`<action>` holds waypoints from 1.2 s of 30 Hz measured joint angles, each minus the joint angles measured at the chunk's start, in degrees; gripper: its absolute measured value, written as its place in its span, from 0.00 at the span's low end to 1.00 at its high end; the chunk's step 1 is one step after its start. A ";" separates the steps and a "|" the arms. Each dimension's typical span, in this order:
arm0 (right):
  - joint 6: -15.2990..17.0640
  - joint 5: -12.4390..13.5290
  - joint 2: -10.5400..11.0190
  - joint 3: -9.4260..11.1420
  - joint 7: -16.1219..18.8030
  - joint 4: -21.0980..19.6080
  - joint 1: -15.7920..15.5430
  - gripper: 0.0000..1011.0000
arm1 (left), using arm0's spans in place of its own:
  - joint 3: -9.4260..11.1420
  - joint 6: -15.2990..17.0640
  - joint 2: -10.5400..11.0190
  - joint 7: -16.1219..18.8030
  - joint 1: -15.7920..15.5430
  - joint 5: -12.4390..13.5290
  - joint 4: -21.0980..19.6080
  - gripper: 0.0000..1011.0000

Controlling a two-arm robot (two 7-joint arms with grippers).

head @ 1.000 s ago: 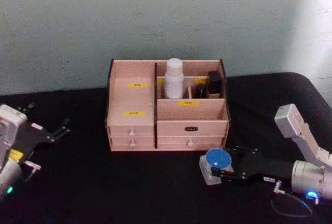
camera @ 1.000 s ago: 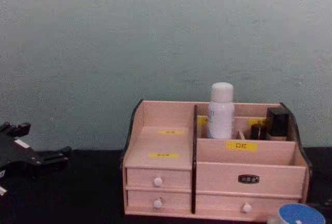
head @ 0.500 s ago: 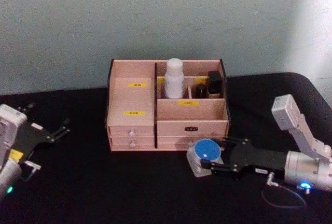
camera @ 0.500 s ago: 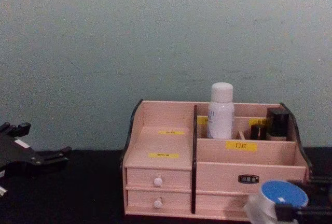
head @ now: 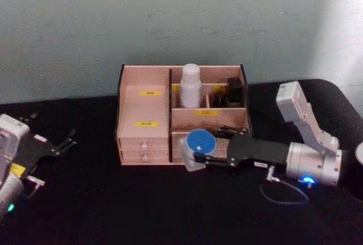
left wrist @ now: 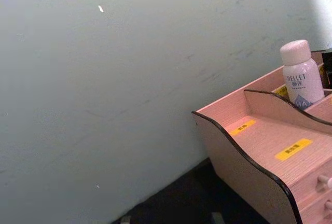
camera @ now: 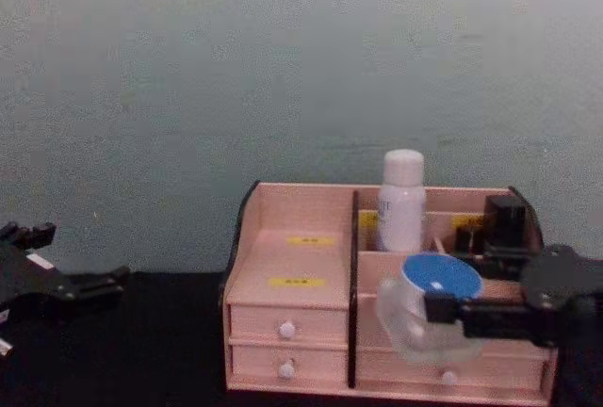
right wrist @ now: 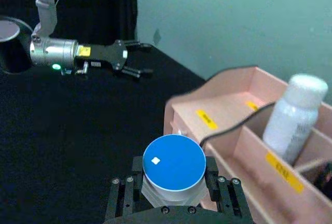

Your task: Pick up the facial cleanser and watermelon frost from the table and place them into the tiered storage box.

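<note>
My right gripper [head: 207, 150] is shut on a clear jar with a blue lid [head: 199, 140], held in the air just in front of the tiered storage box [head: 144, 112]. In the chest view the jar [camera: 415, 317] hangs level with the box's front right compartment [camera: 499, 284]. The right wrist view shows both fingers clamping the jar [right wrist: 174, 163] beside the box [right wrist: 218, 110]. A white bottle [head: 190, 86] stands upright in a back compartment. I cannot tell which item is the facial cleanser or the watermelon frost. My left gripper [head: 52, 127] is parked open at the far left.
Dark small containers [head: 233, 92] stand in the box's back right compartment, next to the white bottle [camera: 402, 202]. Black tabletop [head: 113, 199] stretches in front of the box. A pale wall stands close behind the box.
My right gripper has carried the blue-lidded jar leftward and upward, from the table near the box's front right corner to in front of its drawers. The left arm has stayed put.
</note>
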 joint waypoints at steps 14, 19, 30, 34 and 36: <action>2.40 -2.46 -6.34 -3.52 -1.82 5.31 7.89 0.70 | 0.00 0.00 0.00 0.00 0.00 0.00 0.00 0.99; 3.34 -3.39 -8.84 -4.51 -2.90 8.10 10.51 0.70 | 0.00 0.00 0.00 0.00 0.00 0.00 0.00 0.99; 4.19 -5.49 -13.87 -5.52 -5.28 14.32 15.15 0.70 | 0.00 0.00 0.00 0.00 0.00 0.00 0.00 0.99; 4.36 -6.35 -15.63 -5.66 -6.13 16.87 16.71 0.70 | 0.00 0.00 0.00 0.00 0.00 0.00 0.00 0.99; 4.39 -6.79 -16.78 -5.67 -6.46 18.74 17.71 0.70 | 0.00 0.00 0.00 0.00 0.00 0.00 0.00 0.99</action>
